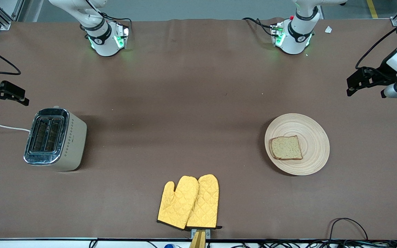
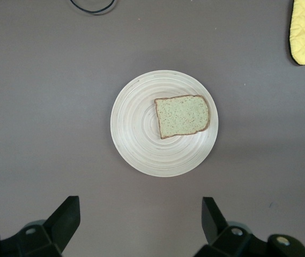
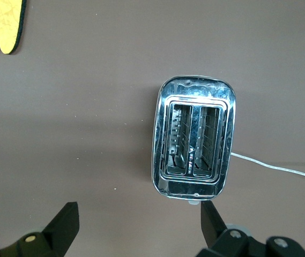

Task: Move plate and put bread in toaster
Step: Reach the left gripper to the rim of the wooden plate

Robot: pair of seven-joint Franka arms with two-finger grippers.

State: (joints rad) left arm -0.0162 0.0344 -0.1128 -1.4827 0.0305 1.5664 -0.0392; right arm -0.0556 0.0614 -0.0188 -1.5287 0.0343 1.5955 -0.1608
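While the bread point(image 1: 285, 148) lies on the plate point(image 1: 314, 137) at the left arm's end, toaster point(image 1: 55, 138) far off, I'd lower my empty, spread left gripper point(image 2: 139, 225) squarely onto the rim; right gripper point(image 3: 139, 225) waits open above the toaster.

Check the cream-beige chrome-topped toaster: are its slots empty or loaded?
Empty. Both slots of the cream-beige chrome-topped toaster show only bare wire guides; the pale brown bread slice lies on the round tan wooden plate.
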